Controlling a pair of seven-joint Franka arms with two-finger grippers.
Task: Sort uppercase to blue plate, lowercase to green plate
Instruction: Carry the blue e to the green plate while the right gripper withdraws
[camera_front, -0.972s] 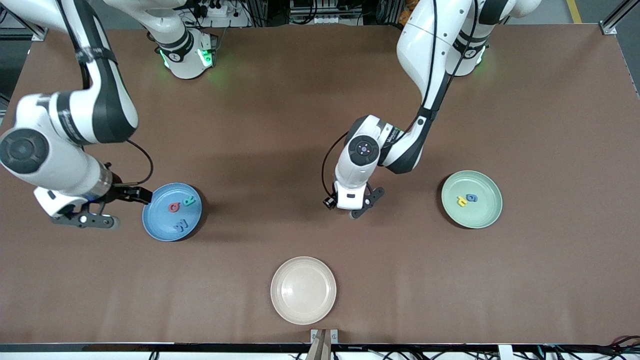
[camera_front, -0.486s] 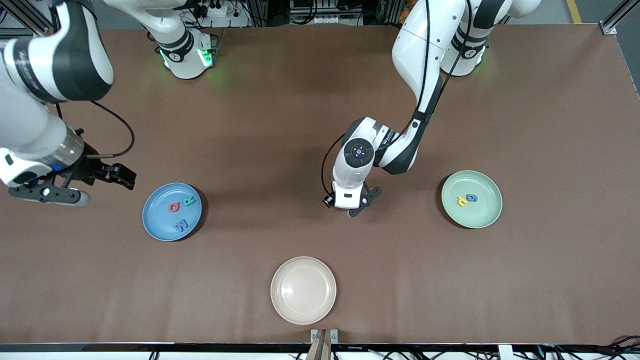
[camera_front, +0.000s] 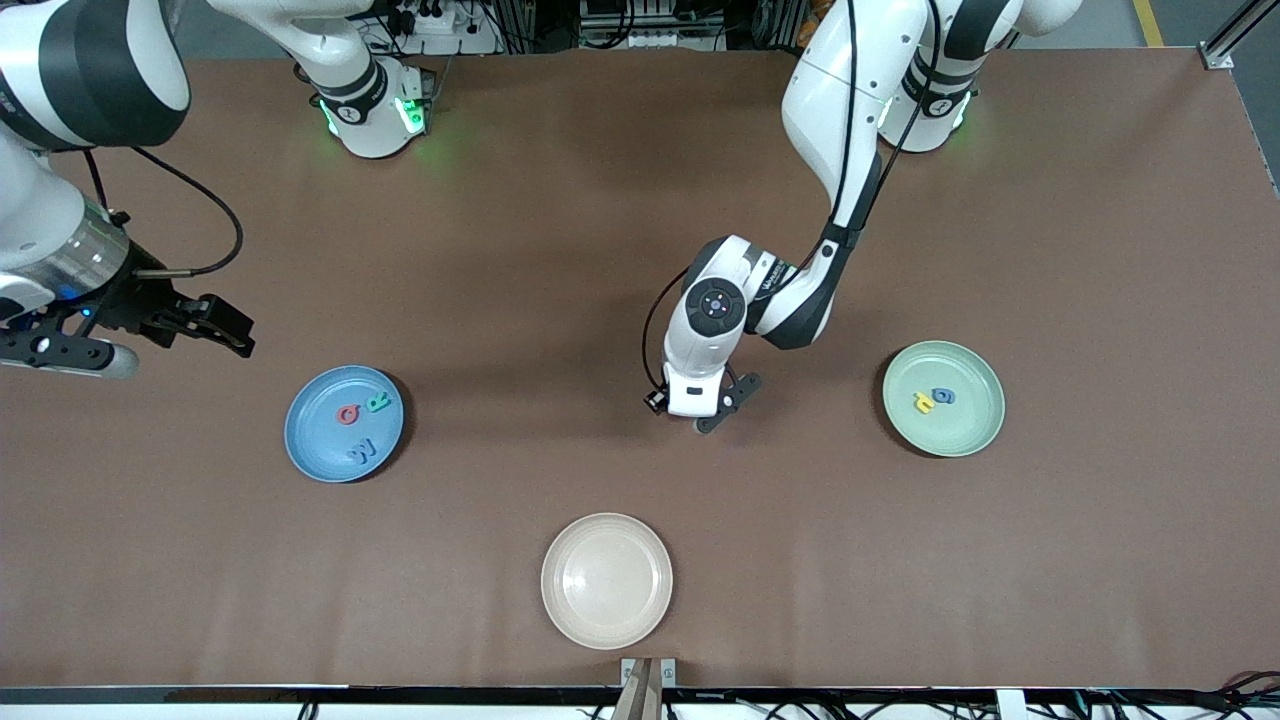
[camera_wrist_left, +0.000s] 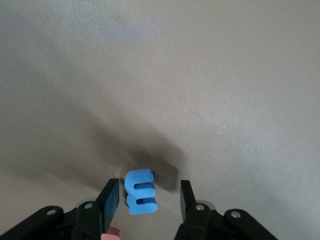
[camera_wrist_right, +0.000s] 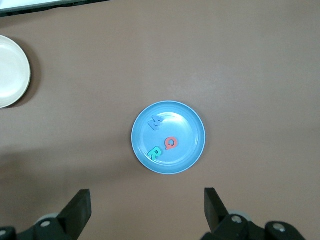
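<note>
The blue lowercase letter, a w or m shape, lies flat on the brown bench, between the two fingers of the left hand. The fingers stand a little apart on either side of it, and whether they touch it cannot be told. A bit of red foam shows at the frame's edge beside one finger; what it is cannot be told. This spot lies between the blue plate and the green plate, closer to the green plate.

The green plate sits toward the left arm's end of the bench and holds a yellow lowercase letter and a blue rounded lowercase letter, just beside each other.

The blue plate sits toward the right arm's end, well apart from the green plate. On it lie a red Q, a green R and a blue W.

The right hand is up in the air over bare bench close to the blue plate, at the right arm's end, its fingers spread wide and empty.

A beige plate lies nearer to the front camera than the green plate, with nothing on it.
</note>
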